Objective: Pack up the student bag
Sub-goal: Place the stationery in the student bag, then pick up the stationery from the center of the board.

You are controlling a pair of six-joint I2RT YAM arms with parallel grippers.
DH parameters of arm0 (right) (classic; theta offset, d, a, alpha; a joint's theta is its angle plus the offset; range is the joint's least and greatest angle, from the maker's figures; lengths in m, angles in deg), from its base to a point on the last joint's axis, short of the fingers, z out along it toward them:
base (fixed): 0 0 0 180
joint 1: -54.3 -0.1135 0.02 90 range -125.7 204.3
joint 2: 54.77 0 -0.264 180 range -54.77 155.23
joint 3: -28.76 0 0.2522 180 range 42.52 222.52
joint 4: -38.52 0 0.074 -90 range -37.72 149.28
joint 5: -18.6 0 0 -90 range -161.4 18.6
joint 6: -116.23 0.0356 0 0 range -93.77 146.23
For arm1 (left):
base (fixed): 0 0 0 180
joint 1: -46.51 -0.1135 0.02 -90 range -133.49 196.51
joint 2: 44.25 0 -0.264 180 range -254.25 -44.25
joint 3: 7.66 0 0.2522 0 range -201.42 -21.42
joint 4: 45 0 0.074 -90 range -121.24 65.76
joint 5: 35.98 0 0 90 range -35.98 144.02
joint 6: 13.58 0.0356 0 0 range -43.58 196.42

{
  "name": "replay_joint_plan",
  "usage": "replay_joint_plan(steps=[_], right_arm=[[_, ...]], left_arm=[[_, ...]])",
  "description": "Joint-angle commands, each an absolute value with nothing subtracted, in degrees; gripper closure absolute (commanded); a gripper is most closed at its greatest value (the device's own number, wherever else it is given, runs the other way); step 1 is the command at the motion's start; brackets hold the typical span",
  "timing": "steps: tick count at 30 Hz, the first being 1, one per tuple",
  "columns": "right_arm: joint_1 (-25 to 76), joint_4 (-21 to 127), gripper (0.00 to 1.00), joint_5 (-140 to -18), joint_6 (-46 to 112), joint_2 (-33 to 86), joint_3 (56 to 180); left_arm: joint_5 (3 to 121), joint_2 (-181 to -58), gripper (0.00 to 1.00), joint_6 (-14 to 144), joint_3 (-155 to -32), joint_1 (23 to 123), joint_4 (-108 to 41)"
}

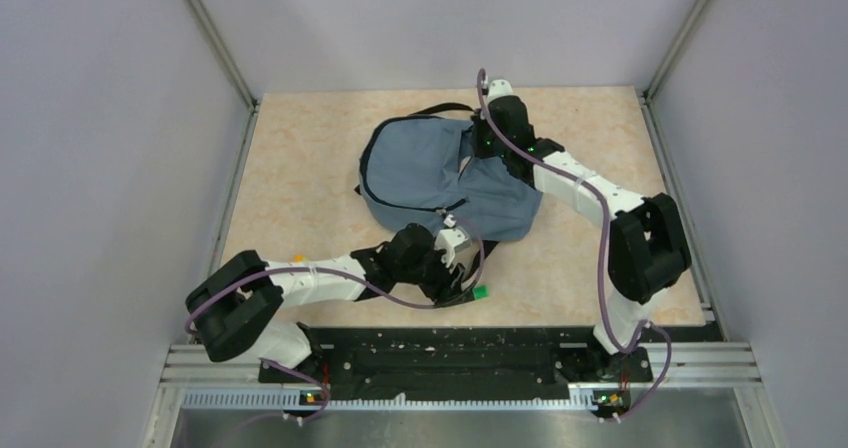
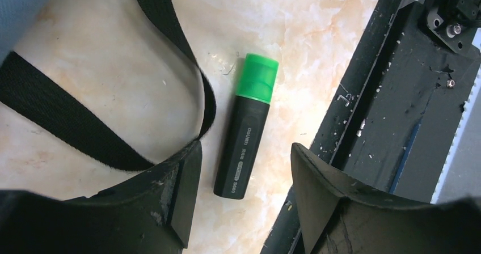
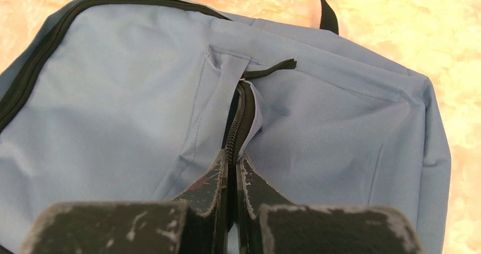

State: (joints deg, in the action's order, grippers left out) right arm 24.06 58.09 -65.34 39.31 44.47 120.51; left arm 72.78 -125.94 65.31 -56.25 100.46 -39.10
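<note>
Between spread tips of L gripper (image 2: 244, 157), green highlighter (image 2: 247, 126) is seen, long axis fwd, cap far; R gripper (image 3: 232, 164) clenched on student bag (image 3: 125, 95) zip.

Top view hangs high behind the bases (image 1: 300, 348), looking down and forward, well back, whole tabletop (image 1: 300, 188) in shot. Left wrist view is low and close, peering past the left pincer (image 2: 243, 152) at tabletop by the front rail (image 2: 391, 112); its green marker (image 2: 245, 135) shows tiny in the top view too, near the front edge. Right wrist view sits tight against the bag (image 3: 125, 95), looking along the right pincer (image 3: 233, 162); top view shares that bag, mid-tabletop.
</note>
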Motion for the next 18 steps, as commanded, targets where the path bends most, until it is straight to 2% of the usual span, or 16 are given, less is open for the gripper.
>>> replay_joint_plan(steps=[1, 6, 18], right_arm=[[26.4, 55.8, 1.0, -63.8, 37.1, 46.4, 126.0], [26.8, 56.9, 1.0, -64.3, 36.9, 48.2, 127.3], [26.9, 56.5, 1.0, -66.8, 38.2, 47.4, 126.2]], left_arm=[[71.5, -123.8, 0.36, 66.0, -57.3, 102.2, -43.1], [70.4, -120.3, 0.37, 66.6, -57.7, 104.9, -40.3], [66.6, -128.7, 0.38, 70.8, -59.1, 105.1, -36.2]])
